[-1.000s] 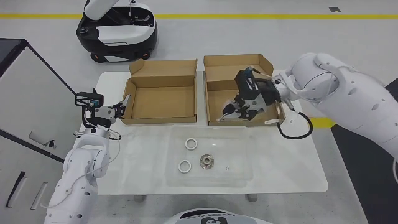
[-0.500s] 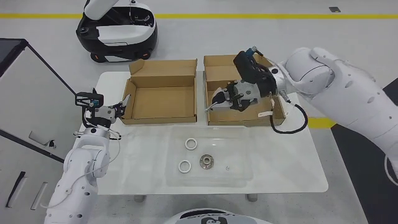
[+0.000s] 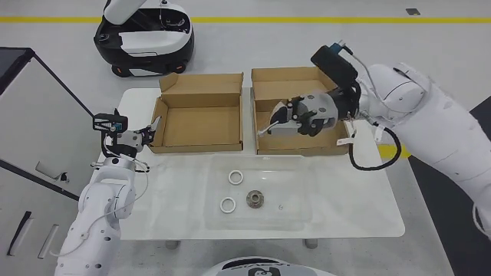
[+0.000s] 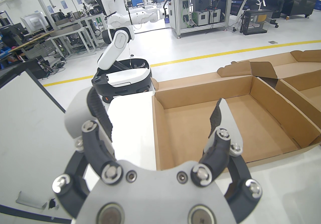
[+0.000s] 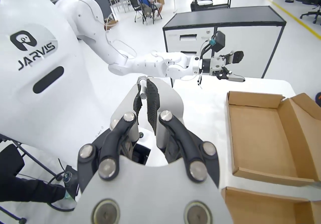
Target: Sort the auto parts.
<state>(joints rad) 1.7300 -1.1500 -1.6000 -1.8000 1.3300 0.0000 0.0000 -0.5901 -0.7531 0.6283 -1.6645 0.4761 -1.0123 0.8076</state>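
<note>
1. over the left part of the right box [image 3: 301,84], close to the wall it shares with its neighbour, the right gripper [image 3: 268,127] hangs with its fingers pointing toward the left box [image 3: 198,126].
2. in the right wrist view the right gripper's [image 5: 145,90] black pads are pinched together on a small metal pin [image 5: 142,89]. the pin's shiny end sticks out just past the fingertips.
3. beside the outer wall of the left box, near the table's left edge, the left gripper [image 3: 150,133] hovers with its fingers spread wide and nothing between them.
4. in the left wrist view the left gripper [image 4: 160,115] faces across that box's brown floor [image 4: 225,119], and one fingertip shows in front of the box.
5. both boxes sit side by side at the back of the white table [image 3: 360,207], flaps folded up and tops open.
6. in front of the boxes, a clear tray [image 3: 295,172] holds the loose parts.
   - the far white ring [image 3: 236,176] lies nearest the boxes.
   - the near white ring [image 3: 228,205] lies toward the front edge.
   - the metal hub [image 3: 254,198] lies just beside the near white ring.
   - a tiny part [image 3: 281,206], too small to make out, lies to the hub's other side.
7. the parts in the tray lie apart from one another and well apart from both grippers.
</note>
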